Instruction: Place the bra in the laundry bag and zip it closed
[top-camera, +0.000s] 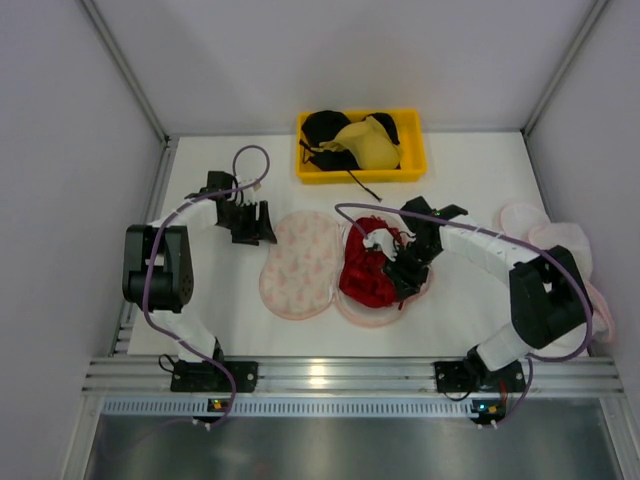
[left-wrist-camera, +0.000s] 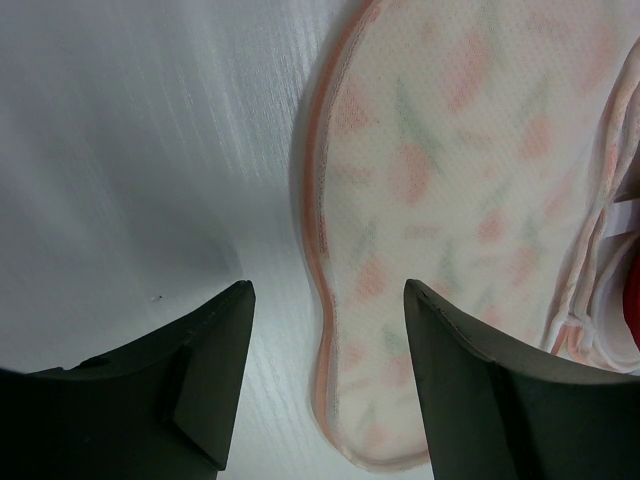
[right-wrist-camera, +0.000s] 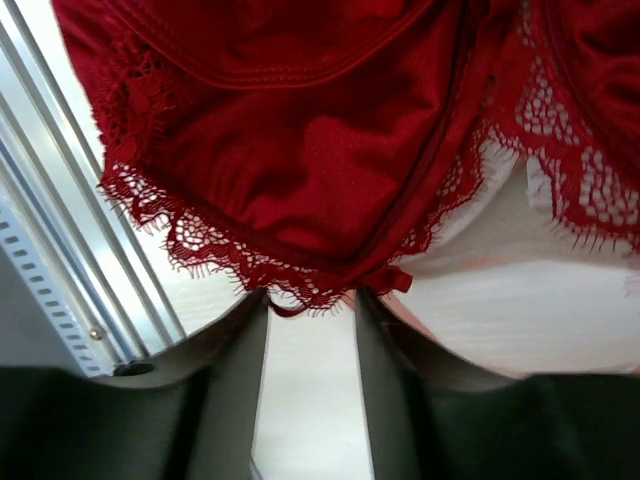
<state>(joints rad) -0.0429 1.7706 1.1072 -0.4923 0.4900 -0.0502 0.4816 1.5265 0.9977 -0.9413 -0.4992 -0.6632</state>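
The laundry bag (top-camera: 298, 265) lies opened flat on the white table, its printed left lobe and plain white right lobe side by side. The red lacy bra (top-camera: 365, 270) is bunched on the right lobe. My left gripper (top-camera: 255, 228) hovers open at the bag's upper left edge; in the left wrist view the bag's (left-wrist-camera: 450, 200) pink-trimmed rim runs between the spread fingers of that gripper (left-wrist-camera: 328, 285) without touching them. My right gripper (top-camera: 405, 272) is over the bra's right side. The right wrist view has its jaws (right-wrist-camera: 311, 295) apart, the bra's (right-wrist-camera: 300, 150) lace hem at their tips and the bag's mesh (right-wrist-camera: 520, 300) beneath.
A yellow bin (top-camera: 360, 148) at the back holds a yellow bra and black bras. Plain white pink-edged bags (top-camera: 560, 240) are piled at the right, beside the right arm. An aluminium rail (top-camera: 330, 375) runs along the near edge, and grey walls enclose the table.
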